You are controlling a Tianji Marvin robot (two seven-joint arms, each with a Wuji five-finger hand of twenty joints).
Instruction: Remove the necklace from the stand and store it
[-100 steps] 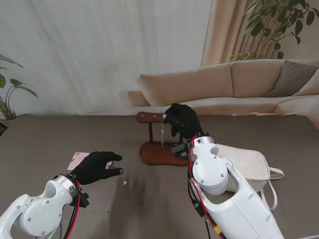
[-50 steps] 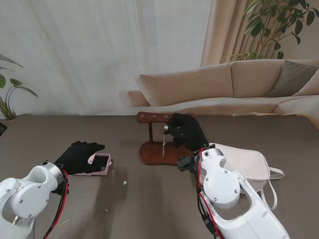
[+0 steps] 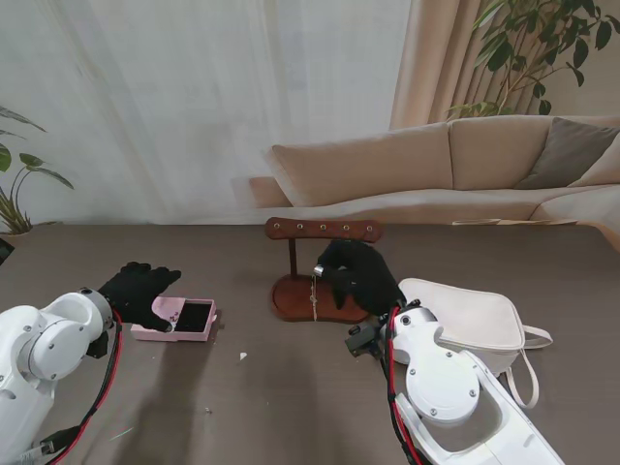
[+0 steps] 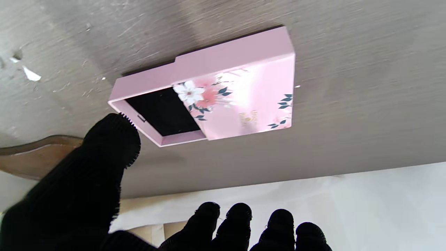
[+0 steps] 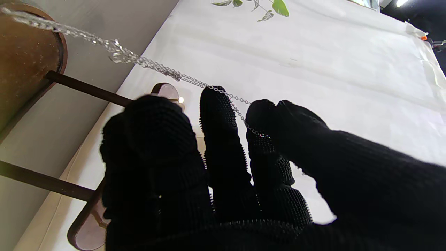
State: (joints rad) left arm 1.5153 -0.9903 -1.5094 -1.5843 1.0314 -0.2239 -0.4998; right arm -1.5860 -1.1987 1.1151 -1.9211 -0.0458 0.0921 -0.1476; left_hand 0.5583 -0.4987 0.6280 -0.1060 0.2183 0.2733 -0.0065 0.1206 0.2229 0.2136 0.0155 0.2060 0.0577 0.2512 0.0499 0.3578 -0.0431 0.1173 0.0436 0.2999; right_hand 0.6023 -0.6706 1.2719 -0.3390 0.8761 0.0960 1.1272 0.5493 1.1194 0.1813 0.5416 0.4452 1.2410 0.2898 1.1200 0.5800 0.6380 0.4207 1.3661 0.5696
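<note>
The wooden two-post stand (image 3: pixel 325 230) rises from its oval base (image 3: pixel 291 300) mid-table. My right hand (image 3: pixel 356 274) hovers in front of the bar, over the base, holding the silver necklace (image 3: pixel 314 293). The chain (image 5: pixel 146 62) runs taut from my thumb and fingers (image 5: pixel 226 115) toward the base (image 5: pixel 24 62) and hangs clear of the bar. A pink floral box (image 3: pixel 179 320) lies to the left, its drawer slid partly out with a black lining (image 4: pixel 163 111). My left hand (image 3: pixel 140 291) is open at the box's left end, thumb (image 4: pixel 104 157) near the drawer's rim.
A white handbag (image 3: pixel 475 320) lies on the table just right of the stand, close to my right arm. Small white scraps (image 3: pixel 242 356) dot the brown table (image 3: pixel 291 407). A beige sofa (image 3: pixel 465 165) and plants stand behind the table.
My right hand has drawn back from the bar, carrying the chain. My left hand has pulled back to the left, uncovering the pink box with its drawer open.
</note>
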